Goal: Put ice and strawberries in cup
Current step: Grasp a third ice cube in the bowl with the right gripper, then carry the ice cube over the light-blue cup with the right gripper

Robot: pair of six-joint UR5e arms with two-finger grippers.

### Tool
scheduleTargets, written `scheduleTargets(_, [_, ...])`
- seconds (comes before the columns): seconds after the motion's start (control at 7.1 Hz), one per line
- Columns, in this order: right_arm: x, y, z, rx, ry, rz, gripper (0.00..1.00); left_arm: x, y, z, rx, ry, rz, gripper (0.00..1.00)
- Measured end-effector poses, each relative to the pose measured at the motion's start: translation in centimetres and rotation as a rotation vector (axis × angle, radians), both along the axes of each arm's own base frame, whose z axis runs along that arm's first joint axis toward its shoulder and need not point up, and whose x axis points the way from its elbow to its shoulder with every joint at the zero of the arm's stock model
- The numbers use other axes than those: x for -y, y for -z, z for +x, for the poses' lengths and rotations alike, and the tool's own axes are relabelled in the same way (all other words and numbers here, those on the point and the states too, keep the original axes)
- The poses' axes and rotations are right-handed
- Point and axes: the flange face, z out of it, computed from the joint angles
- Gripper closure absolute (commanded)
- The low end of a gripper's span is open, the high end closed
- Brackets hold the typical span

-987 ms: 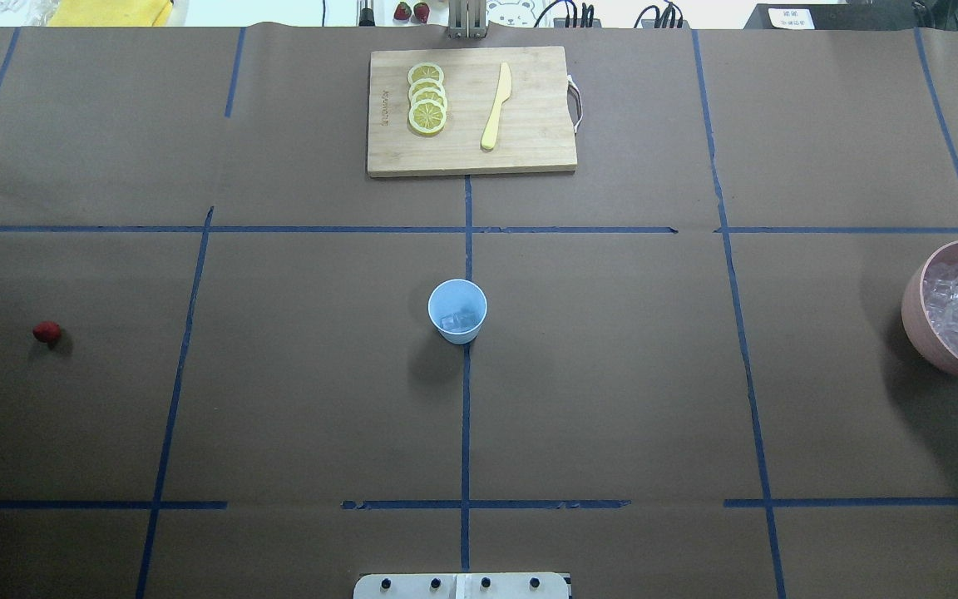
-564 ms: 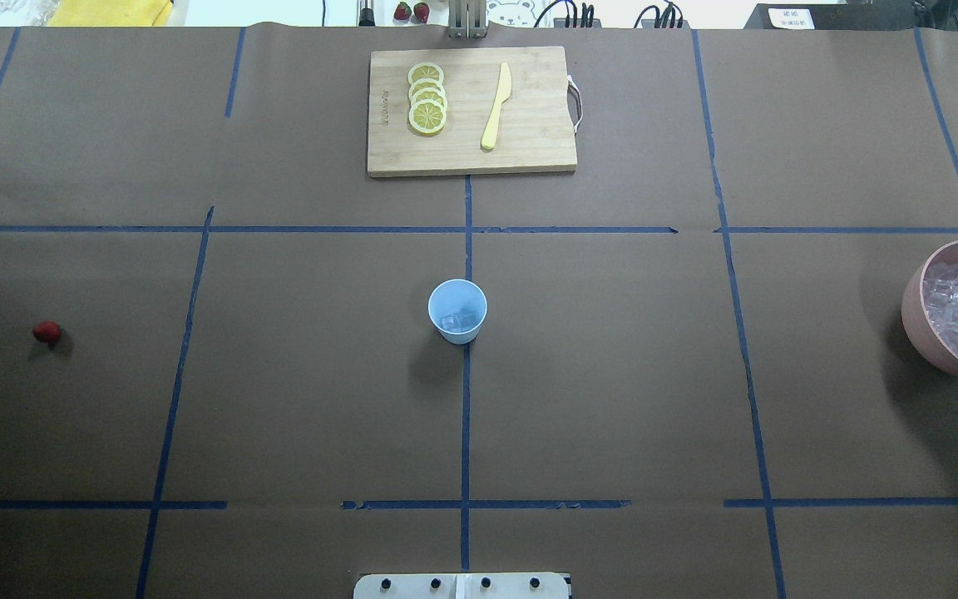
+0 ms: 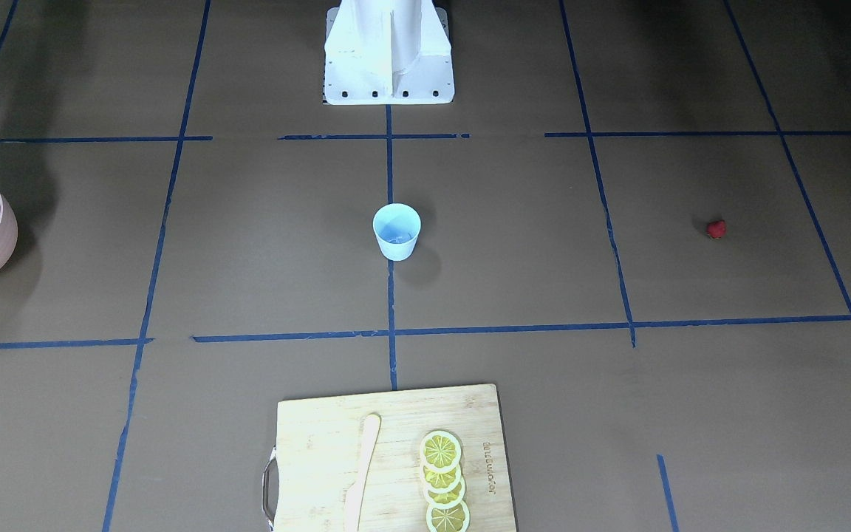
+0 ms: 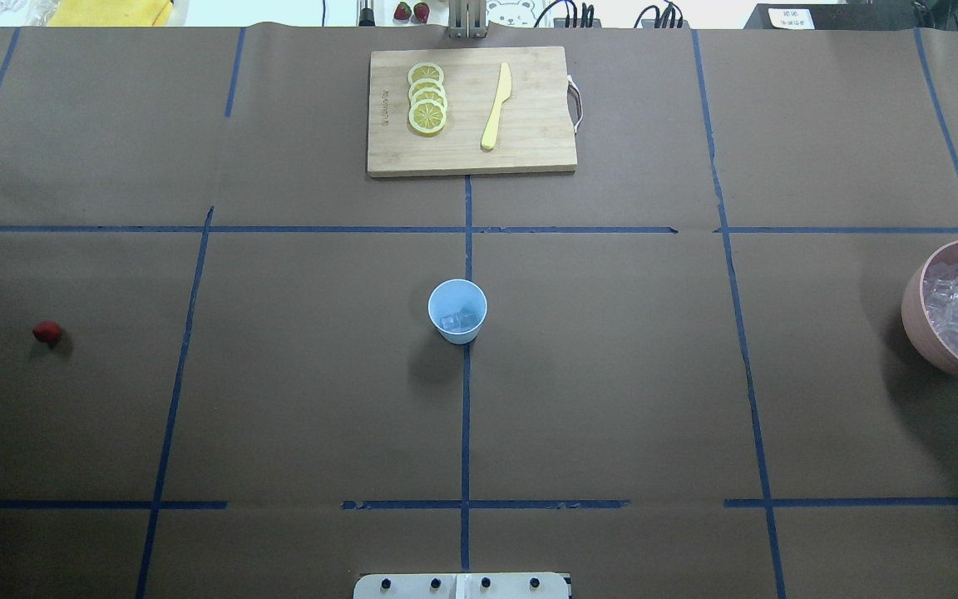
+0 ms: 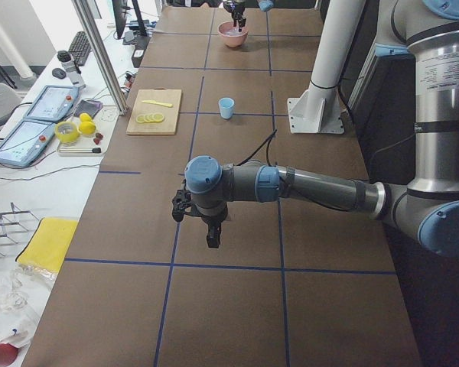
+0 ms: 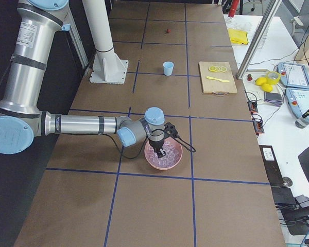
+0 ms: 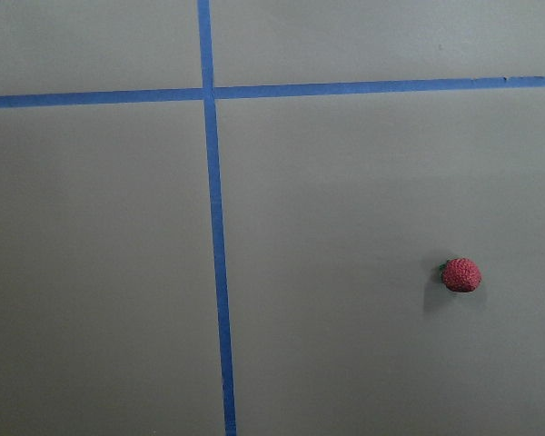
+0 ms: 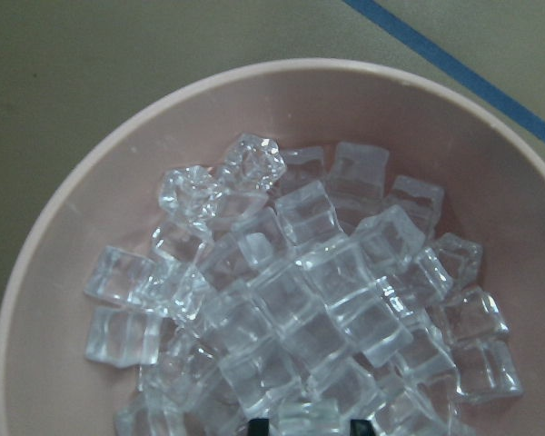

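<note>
Inside round pink bowl (image 8: 490, 163), glassy cubed ice (image 8: 336, 291); apart, pebbly strawberry (image 7: 460, 274).

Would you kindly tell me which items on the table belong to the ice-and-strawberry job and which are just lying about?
Belong to the job: cup; ice, heaped in the pink bowl; strawberry.

Just lying about: cutting board; lemon slices; yellow knife.

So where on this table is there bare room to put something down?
Wide bare paper lies between the cup and the strawberry, and between the cup and the pink bowl. Crowded: the cutting board with lemon slices and knife, and the bowl, full of ice.
</note>
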Motion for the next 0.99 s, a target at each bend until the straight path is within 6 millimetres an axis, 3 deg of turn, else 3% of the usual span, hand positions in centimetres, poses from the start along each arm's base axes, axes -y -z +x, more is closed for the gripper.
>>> scheduleTargets(0.42, [0.3,1.1,0.7,0.017,-0.025,0.009,0.97,0.0,0.0,0.0,0.000,0.001,0.000,0.00])
scheduleTargets(0.7, [1.5,4.2,1.3,0.058,-0.160,-0.037,0.97,-0.1,0.3,0.0,0.000,0.001,0.005,0.00])
scheduleTargets(0.99, [4.8,9.3,-0.3,0.142,-0.328,-0.110,0.97,-0.1,0.7,0.0,-0.001,0.001,0.012,0.00])
